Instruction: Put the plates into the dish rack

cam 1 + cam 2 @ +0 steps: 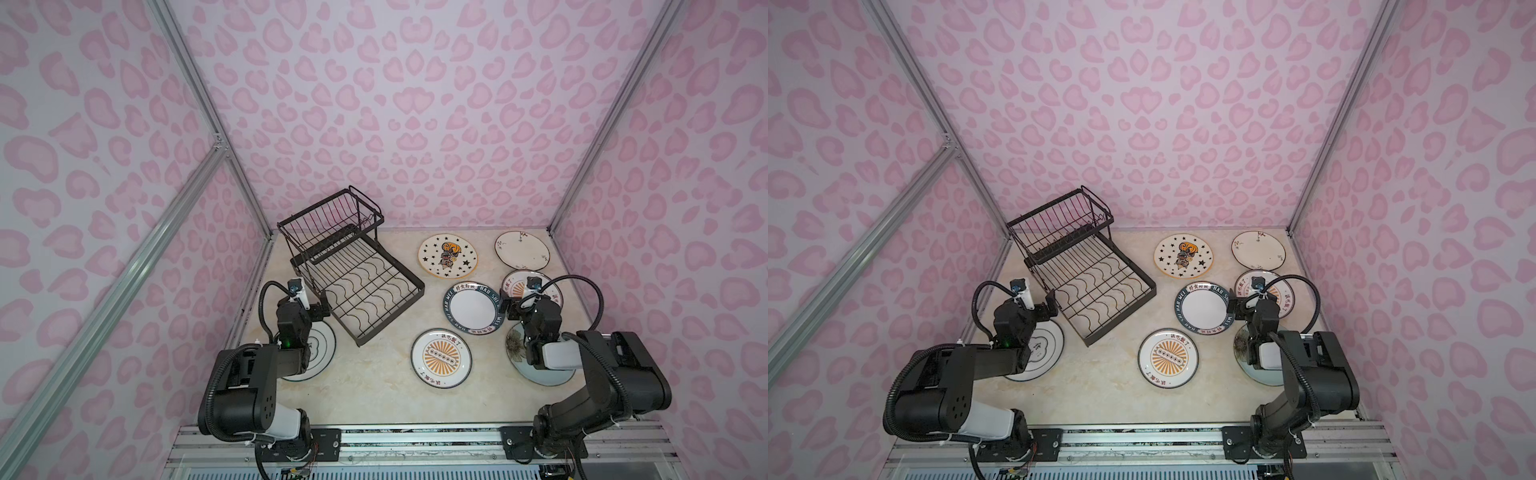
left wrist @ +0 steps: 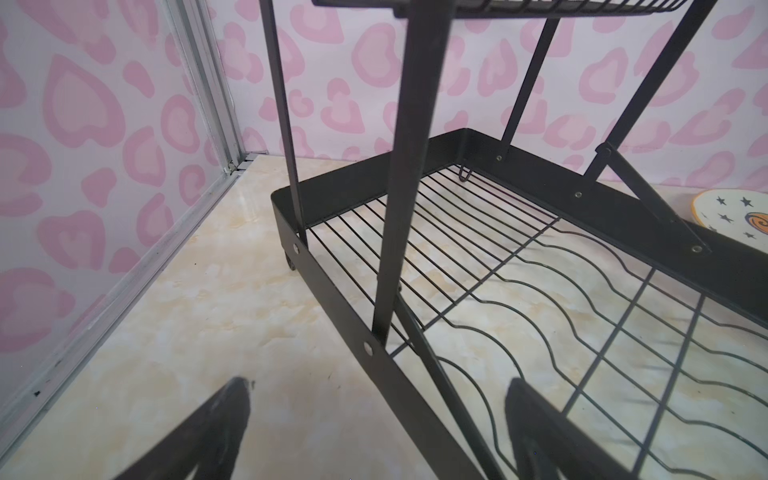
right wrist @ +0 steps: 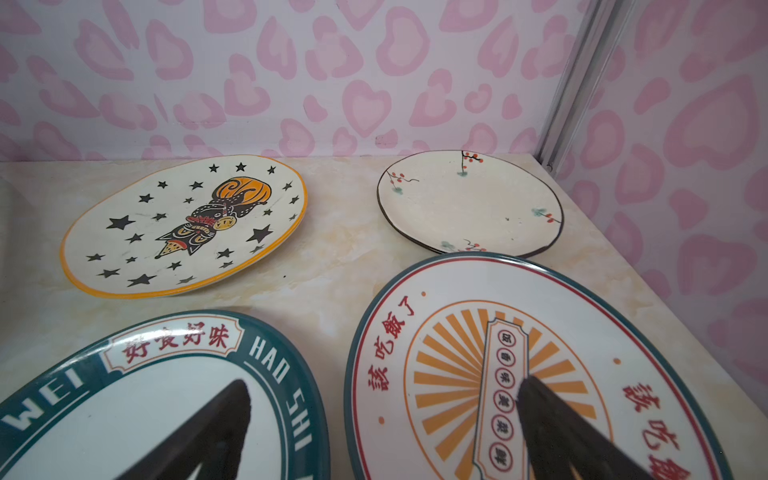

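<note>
The black wire dish rack (image 1: pixel 353 266) (image 2: pixel 457 249) stands at the back left with no plate in it. Several plates lie flat on the table. They include a star plate (image 1: pixel 447 254) (image 3: pixel 183 226), a floral one (image 1: pixel 522 250), a dark-lettered one (image 1: pixel 471 307) (image 3: pixel 166 374) and two sunburst ones (image 1: pixel 441 358) (image 3: pixel 449 374). A pale blue-green plate (image 1: pixel 515 345) and a white plate (image 1: pixel 322 345) are partly hidden under my arms. My left gripper (image 1: pixel 322 309) (image 2: pixel 378 386) is open astride the rack's lower side rail. My right gripper (image 1: pixel 505 309) (image 3: pixel 382 384) hangs open, one finger above the dark-lettered plate and the other above a sunburst plate.
Pink-patterned walls with aluminium posts (image 1: pixel 245 178) close in the marble table (image 1: pixel 374 395) on three sides. A metal rail (image 1: pixel 415 440) carrying both arm bases runs along the front edge. The rack's raised basket (image 1: pixel 332 216) stands above its back half.
</note>
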